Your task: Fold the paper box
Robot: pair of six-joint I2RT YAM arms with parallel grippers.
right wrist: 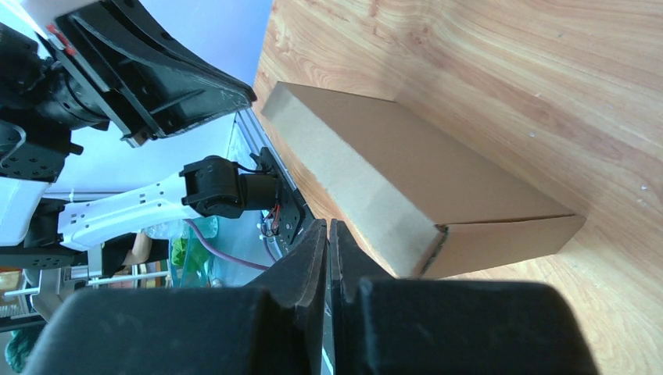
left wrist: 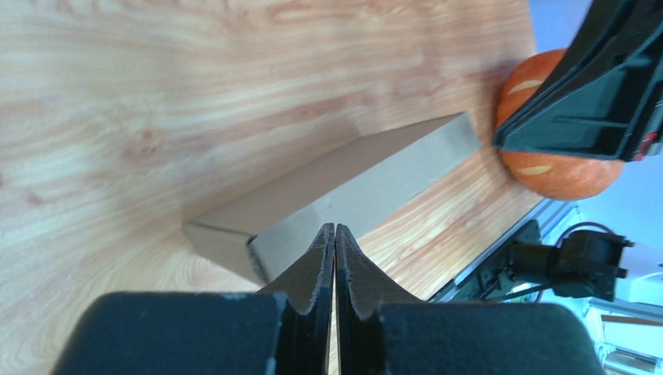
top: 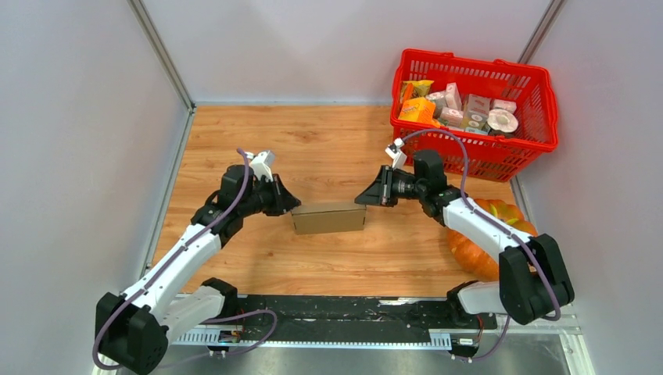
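The paper box is a closed, deep rectangular brown cardboard box standing upright on the wooden table between the two arms. It also shows in the left wrist view and in the right wrist view. My left gripper is shut and empty, its tips right at the box's left end; in its wrist view the tips sit over the box's near corner. My right gripper is shut and empty, its tips at the box's upper right corner; its own view shows them beside the box's long side.
A red basket of small printed packages stands at the back right. An orange pumpkin lies under the right arm near the right wall, also in the left wrist view. Grey walls enclose the table on three sides.
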